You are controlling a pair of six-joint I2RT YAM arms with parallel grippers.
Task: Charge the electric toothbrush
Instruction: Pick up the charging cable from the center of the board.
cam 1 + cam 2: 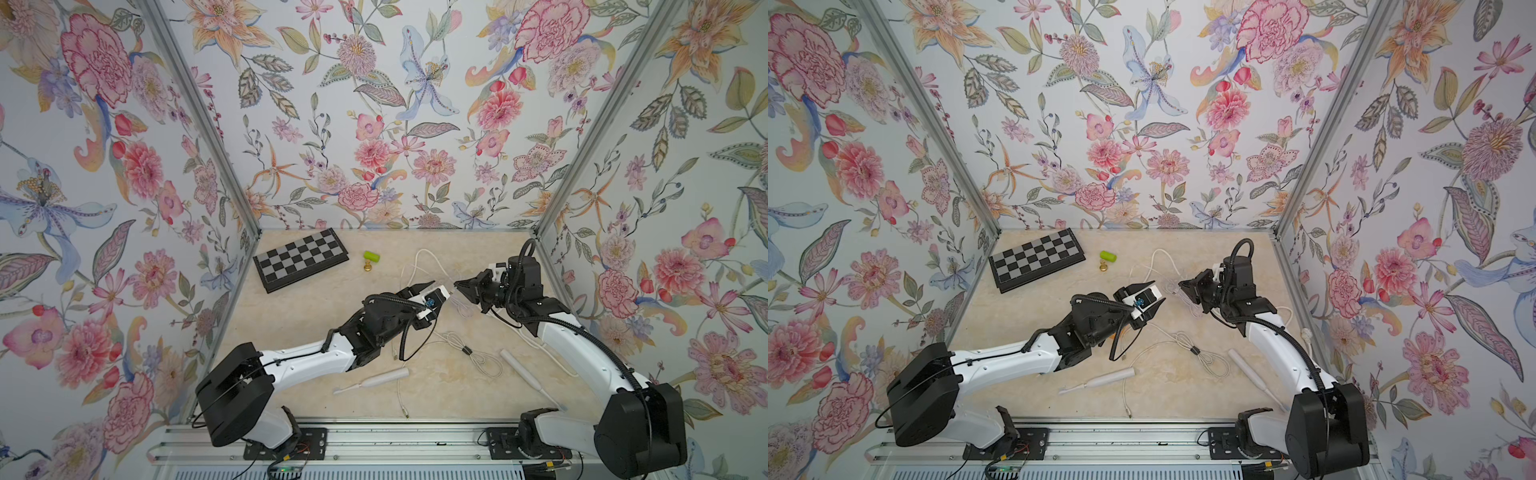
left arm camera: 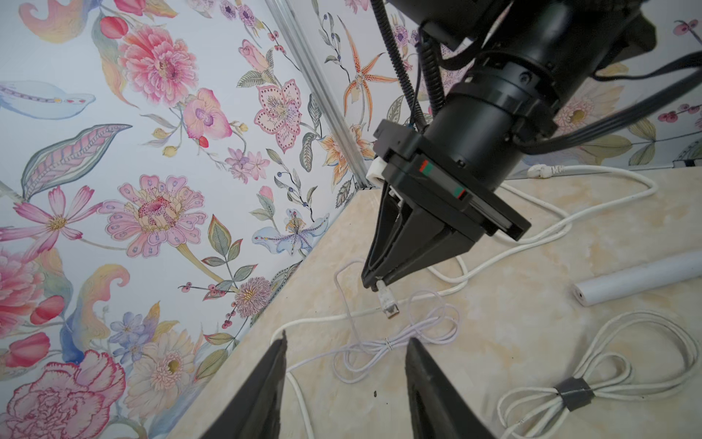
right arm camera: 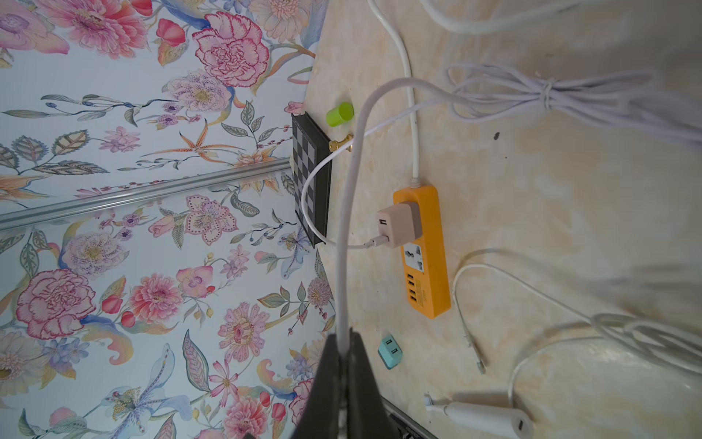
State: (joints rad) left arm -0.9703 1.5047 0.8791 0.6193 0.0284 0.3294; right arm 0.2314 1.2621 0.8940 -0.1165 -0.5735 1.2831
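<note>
Left wrist view: right gripper (image 2: 374, 283) is closed, with the plug (image 2: 389, 306) jutting past its tips.
Cable (image 3: 343, 266): pinched in those jaws, arcing away to a tied bundle.
Left gripper (image 2: 347, 338): jaws apart, empty, just short of the plug.
Toothbrush (image 1: 376, 379): flat on the table (image 1: 316, 332), well apart from both grippers; other toothbrush (image 1: 525, 376) likewise.
Advice: probably a hand-over. The left gripper should take the plug's body squarely and leave its metal tip free for the port (image 3: 520, 425).

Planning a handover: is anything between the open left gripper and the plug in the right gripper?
Nothing visible: the plug juts from the right gripper ahead of the left gripper; a tied cable lies beneath.
</note>
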